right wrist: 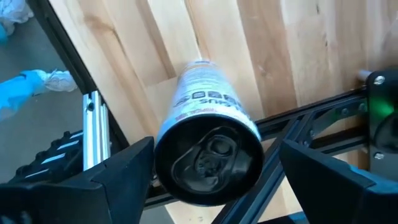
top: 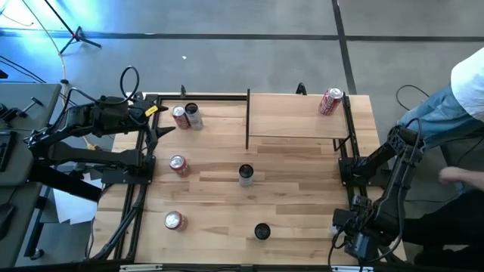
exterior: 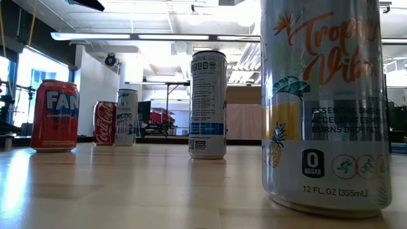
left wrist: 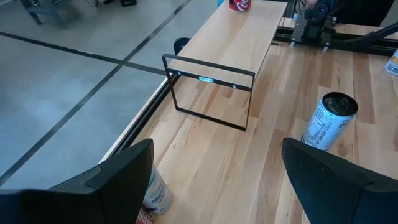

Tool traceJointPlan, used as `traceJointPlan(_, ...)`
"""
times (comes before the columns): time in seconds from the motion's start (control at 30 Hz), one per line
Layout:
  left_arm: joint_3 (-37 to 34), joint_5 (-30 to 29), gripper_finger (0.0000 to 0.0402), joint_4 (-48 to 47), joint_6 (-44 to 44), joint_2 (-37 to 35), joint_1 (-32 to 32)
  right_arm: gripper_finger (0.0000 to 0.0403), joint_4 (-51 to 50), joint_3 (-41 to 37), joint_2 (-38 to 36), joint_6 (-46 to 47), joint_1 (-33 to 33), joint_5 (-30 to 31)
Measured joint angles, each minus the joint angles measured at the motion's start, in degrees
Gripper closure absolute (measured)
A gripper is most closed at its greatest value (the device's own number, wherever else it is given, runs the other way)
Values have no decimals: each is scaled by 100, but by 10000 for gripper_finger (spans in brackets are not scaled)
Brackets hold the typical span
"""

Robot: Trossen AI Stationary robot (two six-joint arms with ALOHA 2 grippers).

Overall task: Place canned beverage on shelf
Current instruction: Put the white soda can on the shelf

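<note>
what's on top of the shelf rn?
One red can standing upright at the far right corner of the shelf. Rest of the board is bare. Underneath is hidden from above.

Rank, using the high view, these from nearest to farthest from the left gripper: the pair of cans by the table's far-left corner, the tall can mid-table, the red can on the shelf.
From the left gripper:
1. Pair of cans, right beside it.
2. Tall can, mid-table.
3. Red can, standing at the shelf's far right.

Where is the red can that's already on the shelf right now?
In the high view, the red can stands upright at the far right corner of the shelf, on the right arm's side, well apart from the cans on the table.
</note>
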Motion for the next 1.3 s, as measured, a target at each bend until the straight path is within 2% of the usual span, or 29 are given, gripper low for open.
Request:
traceJointPlan(0.17, 0, -1, 67, 0, 0, 1, 0, 88, 2, 0, 0, 19, 2, -203)
traceJointPlan(0.4, 1, -1, 67, -2, 0, 0, 1, 170, 11, 9, 0, 19, -35, -289)
traceJointPlan(0.67, 1, -1, 67, 0, 0, 0, 1, 171, -96, 110, -79, -25, -81, -280)
traceJointPlan(0.9, 1, -1, 67, -2, 0, 1, 0, 171, -912, 698, -324, -290, -316, -83)
traceJointPlan(1.13, 0, -1, 67, -1, 0, 1, 0, 171, -1162, 1075, -394, -1321, -967, -76)
traceJointPlan(1.3, 2, -1, 67, -2, 0, 1, 2, 171, -1174, 1064, -396, -2308, -1646, -20)
